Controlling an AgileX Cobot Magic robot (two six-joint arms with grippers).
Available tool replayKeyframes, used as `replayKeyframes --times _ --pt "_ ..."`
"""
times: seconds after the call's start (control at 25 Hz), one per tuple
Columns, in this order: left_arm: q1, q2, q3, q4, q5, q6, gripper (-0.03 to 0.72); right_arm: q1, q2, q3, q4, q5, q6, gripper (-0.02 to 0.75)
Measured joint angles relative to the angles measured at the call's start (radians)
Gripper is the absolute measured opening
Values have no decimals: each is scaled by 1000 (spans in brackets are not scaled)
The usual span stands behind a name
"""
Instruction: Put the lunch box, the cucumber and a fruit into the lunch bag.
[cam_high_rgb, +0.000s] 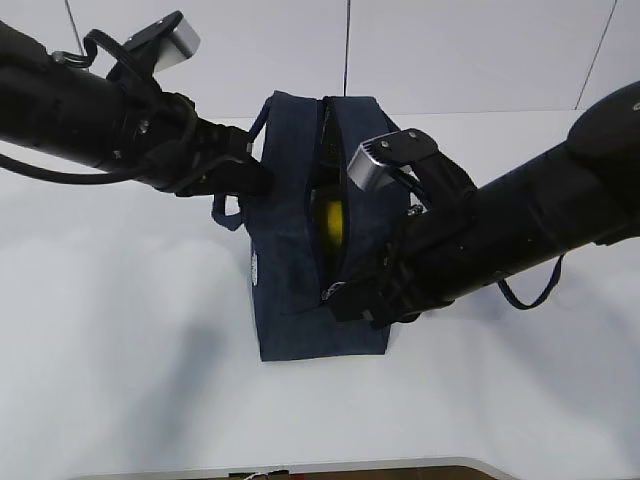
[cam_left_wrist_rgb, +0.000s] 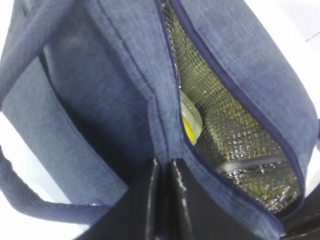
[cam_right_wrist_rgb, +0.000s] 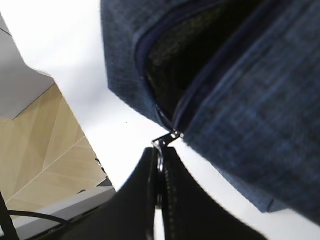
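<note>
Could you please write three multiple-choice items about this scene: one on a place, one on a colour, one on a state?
1. Where is the fruit?
A. on the table beside the bag
B. inside the lunch bag
C. in the left end effector

2. What colour is the bag's lining?
A. red
B. white
C. silver

3. What is the state of the bag's top zipper?
A. open
B. fully closed
C. torn off

Answers:
1 B: the yellow fruit shows through the opening of the lunch bag.
2 C: the left wrist view shows the shiny silver lining.
3 A: the zipper gapes, and the right end effector is shut on the ring pull at its end, while the left end effector pinches the bag fabric.
</note>
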Motion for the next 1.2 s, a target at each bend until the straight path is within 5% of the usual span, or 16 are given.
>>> replayKeyframes --times 0.56,1.2 --pt "0 0 0 4 -2 0 3 0 0 -187 -391 199 404 5" --pt "0 0 0 4 -5 0 3 0 16 -329 -500 325 624 5"
